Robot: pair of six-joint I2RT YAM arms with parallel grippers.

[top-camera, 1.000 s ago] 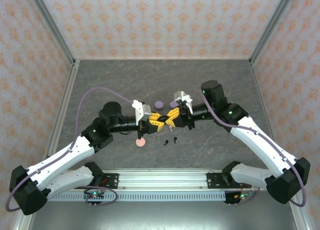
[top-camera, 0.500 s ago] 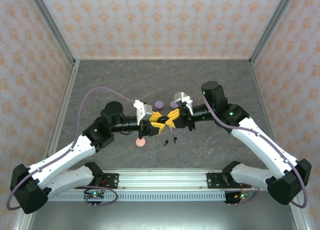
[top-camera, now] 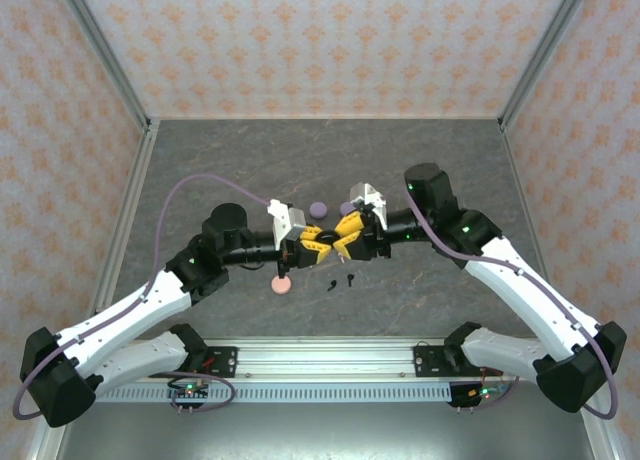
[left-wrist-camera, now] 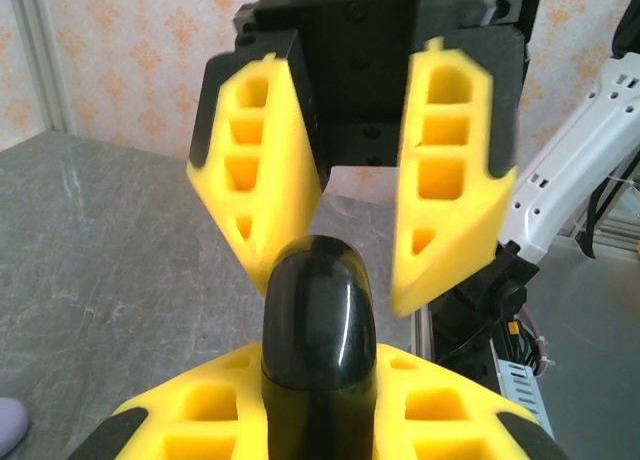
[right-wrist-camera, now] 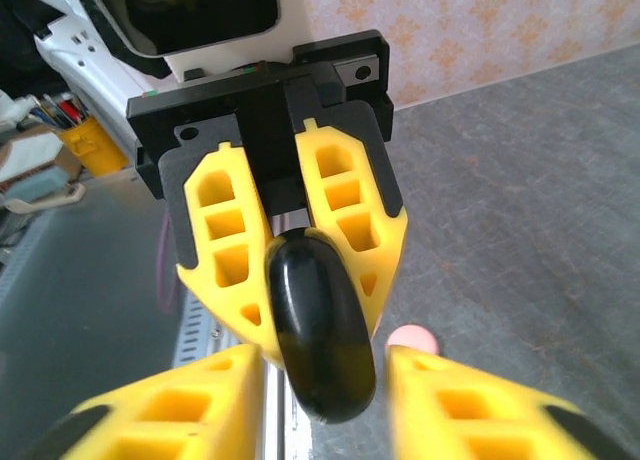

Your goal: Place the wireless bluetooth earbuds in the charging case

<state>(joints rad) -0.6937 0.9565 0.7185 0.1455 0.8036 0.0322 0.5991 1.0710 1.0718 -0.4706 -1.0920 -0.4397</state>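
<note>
Grey stone-look table takes up most of the overhead view, with the left arm and right arm both reaching in from the near edge and meeting nose to nose around the middle.

The left gripper is clamped on a glossy black charging case and holds it edge-on above the table. You can see the yellow fingers pressed against both sides of it from the right wrist camera. The right gripper faces it with its fingers spread, one on each side of the case's free end. There's a clear gap on both sides, so it isn't gripping anything.

On the table there's a pale pink disc case lying flat just on the near side of the left gripper. A lavender disc case sits on the far side of the grippers, and a second lavender one is right beside it, partly hidden by the right wrist.

The smallest bits are two tiny black earbuds lying loose on the table just right of the pink case, on the near side of the grippers — close together but not touching. Neither one is in a case, and they're too small to make out any detail.
</note>
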